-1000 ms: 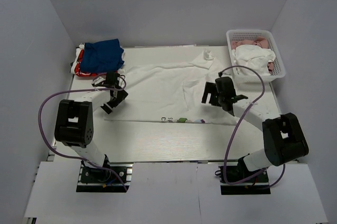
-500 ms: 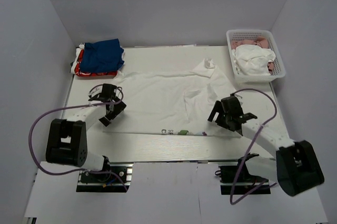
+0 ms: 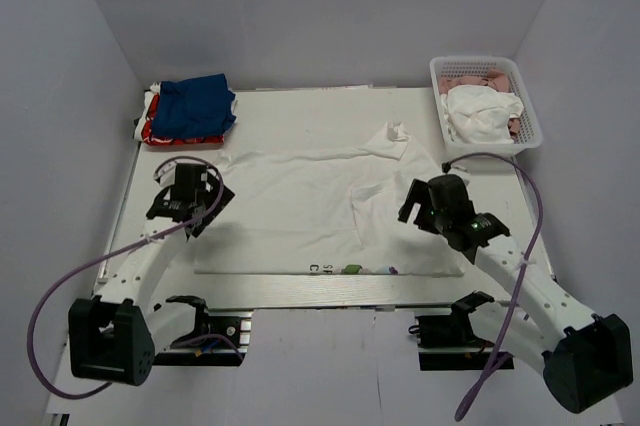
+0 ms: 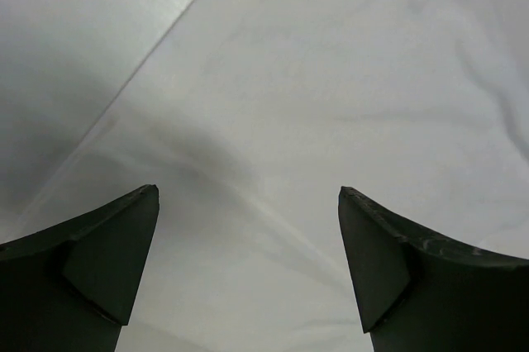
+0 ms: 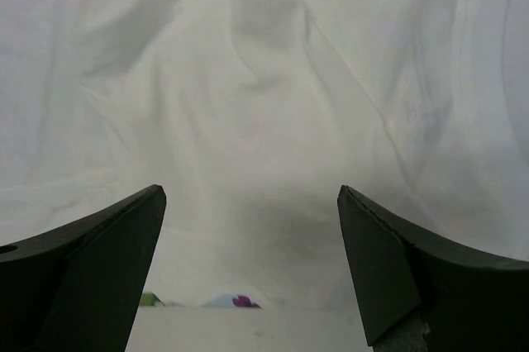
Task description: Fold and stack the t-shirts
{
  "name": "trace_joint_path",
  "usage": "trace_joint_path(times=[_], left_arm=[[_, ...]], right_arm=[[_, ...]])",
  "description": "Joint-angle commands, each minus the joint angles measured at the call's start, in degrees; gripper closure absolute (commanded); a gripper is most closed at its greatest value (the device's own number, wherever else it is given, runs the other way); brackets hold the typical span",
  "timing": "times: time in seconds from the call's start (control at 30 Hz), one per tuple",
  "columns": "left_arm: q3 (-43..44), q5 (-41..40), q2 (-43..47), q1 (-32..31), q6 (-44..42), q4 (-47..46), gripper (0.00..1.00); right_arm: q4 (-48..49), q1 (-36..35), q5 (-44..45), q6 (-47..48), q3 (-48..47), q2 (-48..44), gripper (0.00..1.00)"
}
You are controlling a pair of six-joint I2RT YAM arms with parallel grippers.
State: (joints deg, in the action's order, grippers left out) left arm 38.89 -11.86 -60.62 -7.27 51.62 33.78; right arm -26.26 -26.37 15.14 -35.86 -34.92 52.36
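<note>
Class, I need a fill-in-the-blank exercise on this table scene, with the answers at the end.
The blue t-shirt lies folded at the table's far ___ corner.
Above the spread white t-shirt, the left hand and the right hand are both ___.
The crumpled white cloth at the far right lies in a ___.
Missing words: left; open; basket.

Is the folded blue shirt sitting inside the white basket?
No, the blue shirt lies atop a red shirt at the far left, while the white basket stands at the far right.
</note>
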Motion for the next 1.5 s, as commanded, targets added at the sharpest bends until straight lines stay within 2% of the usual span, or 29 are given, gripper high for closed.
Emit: trace_joint_path(times=[0.0, 0.1, 0.3, 0.47, 0.57, 0.73, 0.87, 0.9, 0.97, 1.0, 1.07, 1.1, 1.27, 1.47], left_arm=[[7.58, -6.58, -6.5, 0.41, -0.9, -6.45, 0.01], [20.29, -9.06, -18.45, 1.03, -0.9, -2.52, 0.01], [37.62, -12.83, -39.53, 1.55, -2.22, 2.87, 0.01], [45.38, -14.77, -48.6, 1.55, -3.8, 4.97, 0.1], [49.34, -18.11, -51.61, 1.55, -4.42, 6.21, 0.1], [52.42, -16.53, -56.09, 1.55, -5.65, 5.07, 0.13], [53.74, -17.06, -57.5, 1.55, -6.52, 4.02, 0.26], [53.74, -17.06, -58.03, 1.55, -7.22, 4.01, 0.35], [53.13, -16.45, -58.03, 1.55, -7.75, 3.31, 0.47], [53.13, -16.44, -58.03, 1.55, -7.76, 2.61, 0.65], [53.13, -16.44, -58.03, 1.55, -8.29, 1.99, 0.85], [53.13, -17.05, -58.64, 1.55, -8.29, 1.99, 1.0], [50.68, -17.59, -56.72, 1.55, -9.43, -0.11, 1.0], [44.6, -16.97, -51.27, 1.55, -11.36, -6.18, 1.0]], right_arm=[[12.69, 0.09, 6.73, 1.59, -6.11, 3.96, 0.1], [17.89, 0.27, 12.19, 2.1, -9.98, 9.68, 0.1], [16.77, 0.79, 19.66, 3.77, -21.14, 23.83, 0.1], [15.98, 2.55, 20.55, 6.58, -30.38, 35.78, 0.1], [15.36, 4.3, 19.23, 8.52, -35.65, 41.94, 0.1], [14.4, 5.89, 13.08, 9.22, -42.69, 50.82, 0.1], [14.57, 7.3, 11.14, 9.23, -43.92, 54.16, 0.1], [14.48, 7.56, 11.06, 9.31, -43.92, 54.95, 0.1], [15.44, 8.0, 10.62, 9.31, -44.79, 55.66, 0.1], [15.89, 8.52, 10.18, 9.66, -45.15, 56.88, 0.1], [16.94, 8.7, 7.99, 10.1, -47.69, 57.94, 0.1], [16.94, 9.14, 6.94, 10.89, -48.48, 60.38, 0.1], [15.19, 9.84, 4.21, 11.07, -60.24, 66.81, 0.1], [16.76, 11.07, 2.27, 12.47, -65.54, 74.72, 0.1]])
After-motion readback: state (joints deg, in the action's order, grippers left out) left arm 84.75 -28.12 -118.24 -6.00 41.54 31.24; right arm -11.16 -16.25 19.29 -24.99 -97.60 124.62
